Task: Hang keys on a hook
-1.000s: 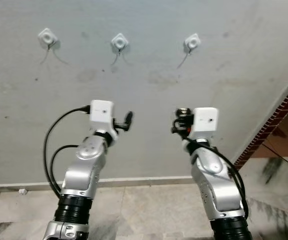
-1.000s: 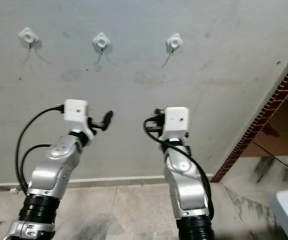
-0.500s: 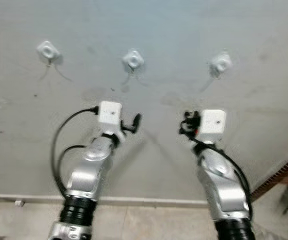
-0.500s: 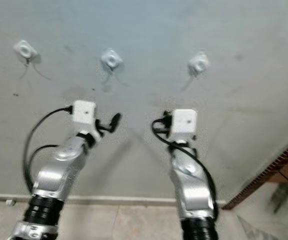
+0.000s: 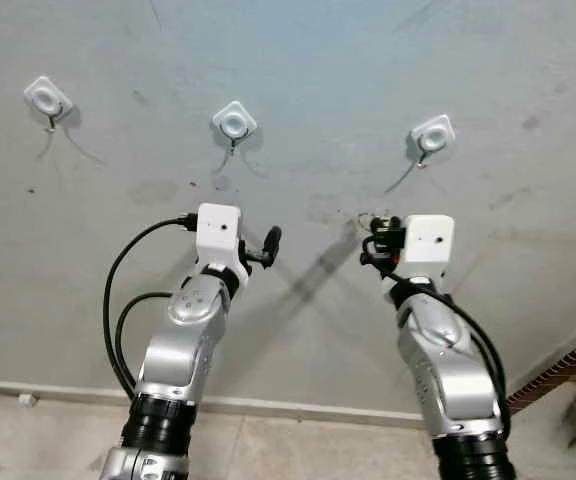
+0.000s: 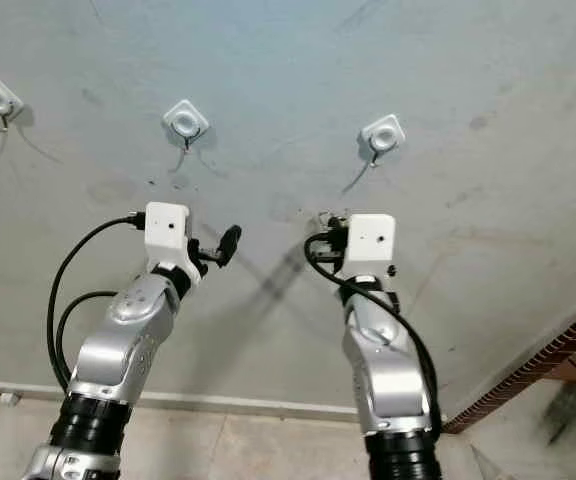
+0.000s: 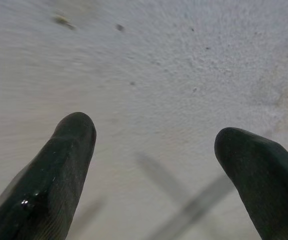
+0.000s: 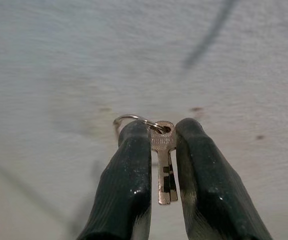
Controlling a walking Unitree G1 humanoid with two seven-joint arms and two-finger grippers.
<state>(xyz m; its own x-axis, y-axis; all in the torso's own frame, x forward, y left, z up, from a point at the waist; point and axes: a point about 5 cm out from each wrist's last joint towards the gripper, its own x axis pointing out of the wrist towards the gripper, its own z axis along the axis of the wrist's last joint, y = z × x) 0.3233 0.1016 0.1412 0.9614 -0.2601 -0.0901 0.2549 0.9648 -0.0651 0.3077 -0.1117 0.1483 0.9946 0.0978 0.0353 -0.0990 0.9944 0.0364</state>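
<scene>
Three white hooks are stuck in a row on the grey wall: a left hook [image 5: 47, 98], a middle hook [image 5: 234, 122] and a right hook [image 5: 433, 135]. My right gripper [image 8: 162, 132] is shut on a small brass key [image 8: 164, 167] with a wire ring [image 8: 129, 120] at its head. It is raised close to the wall, below and a little left of the right hook, with the ring [image 5: 368, 216] poking out past its tips. My left gripper [image 7: 156, 142] is open with nothing between its fingers, held up below the middle hook.
The grey wall [image 5: 298, 60] has stains and small dark specks. A skirting strip [image 5: 58, 396] runs along its foot above a tiled floor [image 5: 48, 440]. A red brick edge [image 5: 568, 370] borders the wall at the lower right.
The camera has tilted and swung, so the hooks sit differently in the picture. My right gripper with the key is now nearer the wall, closer beneath the right hook. The left arm has moved too.
</scene>
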